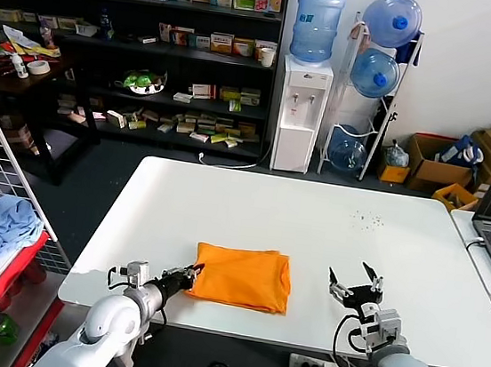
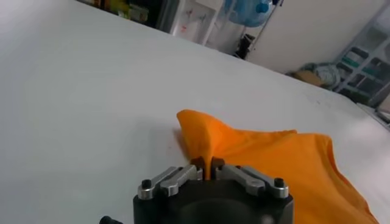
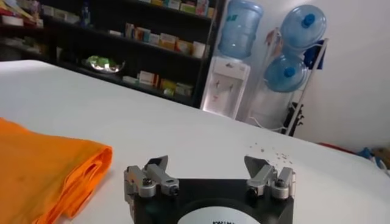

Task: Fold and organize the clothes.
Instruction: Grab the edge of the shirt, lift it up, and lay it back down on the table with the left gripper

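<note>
One thin corner of the orange T-shirt (image 2: 268, 158) is pinched in my left hand (image 2: 209, 165), right hand (image 1: 355, 281) wide; lifting may slip it and undo the fold.

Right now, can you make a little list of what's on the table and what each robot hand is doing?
Shirt: bright orange cotton T-shirt, folded, lying on the white table
Left tool: shut on the shirt's left edge, pinching up a peak of cloth
Right tool: open, holding nothing, right of the shirt and apart from it
Crumbs: small dark specks far right on the table
</note>
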Action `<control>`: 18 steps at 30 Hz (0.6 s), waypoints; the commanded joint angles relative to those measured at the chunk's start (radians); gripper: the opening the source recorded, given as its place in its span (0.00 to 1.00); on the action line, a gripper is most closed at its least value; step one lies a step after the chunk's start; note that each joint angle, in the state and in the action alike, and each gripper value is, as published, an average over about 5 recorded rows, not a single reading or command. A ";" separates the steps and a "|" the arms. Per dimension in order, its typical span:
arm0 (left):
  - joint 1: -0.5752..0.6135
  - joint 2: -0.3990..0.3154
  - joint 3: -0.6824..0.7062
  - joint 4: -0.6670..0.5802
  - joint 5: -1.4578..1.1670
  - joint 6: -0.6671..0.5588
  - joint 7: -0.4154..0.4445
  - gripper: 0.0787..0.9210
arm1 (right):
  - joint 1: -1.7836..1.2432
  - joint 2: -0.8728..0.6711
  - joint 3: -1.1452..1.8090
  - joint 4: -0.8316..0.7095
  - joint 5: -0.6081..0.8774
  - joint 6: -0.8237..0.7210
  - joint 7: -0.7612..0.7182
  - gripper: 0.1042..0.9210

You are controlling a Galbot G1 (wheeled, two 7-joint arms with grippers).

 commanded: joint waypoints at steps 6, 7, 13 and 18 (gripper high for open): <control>0.034 0.108 -0.113 -0.074 -0.025 0.016 -0.073 0.06 | 0.021 0.001 -0.018 0.004 0.001 -0.006 0.002 0.88; 0.038 0.129 -0.134 -0.079 -0.021 0.022 -0.085 0.06 | 0.023 0.001 -0.020 0.003 0.001 -0.006 0.002 0.88; 0.063 0.261 -0.254 -0.070 0.049 0.033 -0.110 0.06 | 0.037 0.003 -0.031 -0.005 0.004 -0.003 0.000 0.88; 0.064 0.346 -0.312 0.014 0.171 0.002 -0.090 0.06 | 0.047 0.003 -0.037 -0.010 0.009 0.001 -0.003 0.88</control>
